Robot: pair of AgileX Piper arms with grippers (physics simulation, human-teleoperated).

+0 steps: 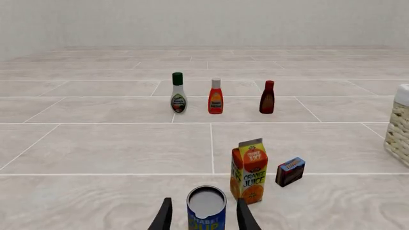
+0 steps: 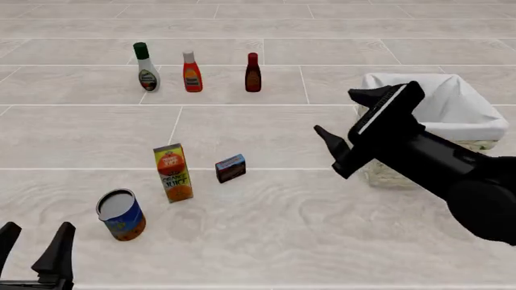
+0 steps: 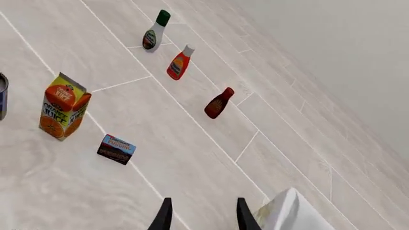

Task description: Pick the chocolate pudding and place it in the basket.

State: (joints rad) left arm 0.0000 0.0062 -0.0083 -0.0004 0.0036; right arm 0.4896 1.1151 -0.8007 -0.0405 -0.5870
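Observation:
The chocolate pudding [image 2: 231, 168], a small dark brown box with a blue top and red edging, lies on the table just right of the juice carton. It also shows in the left wrist view [image 1: 290, 171] and the right wrist view [image 3: 116, 148]. The wicker basket [image 2: 379, 78] with its white liner stands at the right; its edge shows in both wrist views [image 1: 399, 129] [image 3: 288, 213]. My right gripper [image 2: 339, 113] is open and empty, raised between the pudding and the basket. My left gripper [image 2: 38, 228] is open and empty at the near left, in front of the can.
An orange juice carton [image 2: 173, 172] stands left of the pudding, and a blue-labelled can [image 2: 121, 214] stands nearer, just ahead of the left fingers [image 1: 164, 215]. Three bottles stand in a far row: white dressing [image 2: 146, 67], orange sauce [image 2: 192, 72], dark red-brown sauce [image 2: 253, 74].

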